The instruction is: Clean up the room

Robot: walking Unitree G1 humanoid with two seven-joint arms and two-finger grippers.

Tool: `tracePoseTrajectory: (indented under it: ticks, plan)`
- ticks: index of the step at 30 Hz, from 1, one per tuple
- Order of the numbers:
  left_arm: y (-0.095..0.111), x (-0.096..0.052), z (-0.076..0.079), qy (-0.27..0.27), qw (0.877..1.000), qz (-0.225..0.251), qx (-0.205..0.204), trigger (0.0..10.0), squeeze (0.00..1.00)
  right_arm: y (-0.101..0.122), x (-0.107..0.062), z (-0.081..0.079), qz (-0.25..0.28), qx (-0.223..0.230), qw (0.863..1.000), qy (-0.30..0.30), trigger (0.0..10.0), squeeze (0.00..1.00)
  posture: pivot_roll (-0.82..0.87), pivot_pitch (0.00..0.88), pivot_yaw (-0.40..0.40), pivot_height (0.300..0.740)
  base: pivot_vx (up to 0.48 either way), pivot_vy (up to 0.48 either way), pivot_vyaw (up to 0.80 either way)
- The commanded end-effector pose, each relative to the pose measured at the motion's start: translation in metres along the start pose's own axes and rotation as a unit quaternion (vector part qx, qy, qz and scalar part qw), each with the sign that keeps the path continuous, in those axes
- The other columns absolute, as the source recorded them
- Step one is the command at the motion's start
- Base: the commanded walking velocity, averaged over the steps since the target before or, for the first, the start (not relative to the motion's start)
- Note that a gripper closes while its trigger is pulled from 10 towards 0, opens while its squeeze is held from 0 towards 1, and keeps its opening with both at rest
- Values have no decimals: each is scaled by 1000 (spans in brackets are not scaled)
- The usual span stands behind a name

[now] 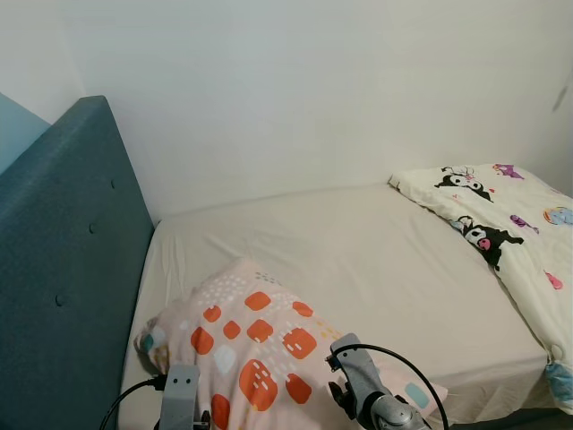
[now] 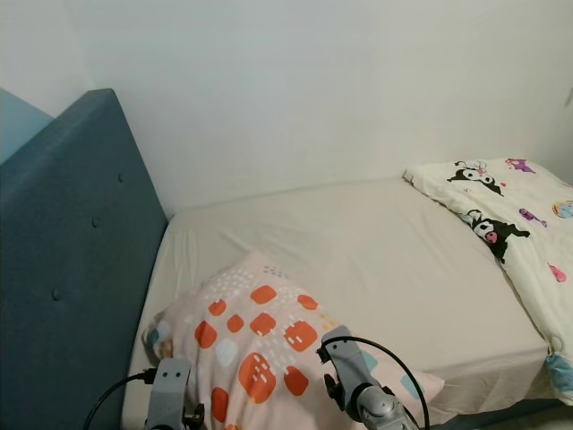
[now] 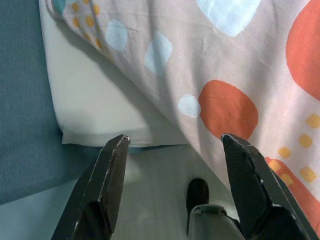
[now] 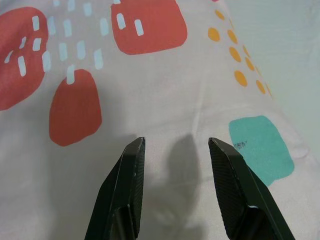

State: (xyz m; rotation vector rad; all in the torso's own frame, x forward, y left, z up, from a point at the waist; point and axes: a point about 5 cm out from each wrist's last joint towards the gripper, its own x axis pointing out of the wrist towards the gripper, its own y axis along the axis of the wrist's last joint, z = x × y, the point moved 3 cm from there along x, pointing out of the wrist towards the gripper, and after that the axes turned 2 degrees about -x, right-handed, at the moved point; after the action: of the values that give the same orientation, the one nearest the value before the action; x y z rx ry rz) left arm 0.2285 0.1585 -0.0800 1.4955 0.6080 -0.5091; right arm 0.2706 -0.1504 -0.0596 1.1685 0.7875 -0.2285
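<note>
A pink pillow (image 1: 255,345) with orange, blue and white patches lies at the near left of the beige bed (image 1: 358,260), close to the teal headboard (image 1: 63,269). My left gripper (image 3: 175,145) is open at the pillow's near-left edge, over the mattress corner and the floor. Just above the pillow's top, my right gripper (image 4: 176,145) is open with nothing between its fingers. A cream cartoon-print quilt (image 1: 510,224) is bunched at the far right of the bed.
A white wall (image 1: 313,90) runs behind the bed. Pale floor (image 3: 140,200) shows below the mattress corner, with my own foot (image 3: 197,195) on it. The middle of the mattress is bare sheet.
</note>
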Motion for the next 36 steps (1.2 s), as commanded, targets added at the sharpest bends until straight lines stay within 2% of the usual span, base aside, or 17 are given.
tracePoseTrajectory:
  ticks: [1,19,26,36]
  plan:
    - [1,0,-3,7,1000,-2,-3,10000,0,6,2,-4,5,-11,1000,7,10000,0,-125,0,-13,740,0,0,0]
    - [7,2,1,14,1000,9,-18,10000,0,9,4,-5,0,-17,1000,14,10000,0,-125,0,-51,740,0,0,0]
    - [0,-1,-1,12,1000,2,-11,10000,0,11,5,-7,3,-13,1000,11,10000,0,-122,0,-33,740,0,0,0]
    - [2,-1,-5,14,1000,5,-7,10000,0,9,5,-10,2,-4,1000,9,10000,0,-115,0,-12,740,0,0,0]
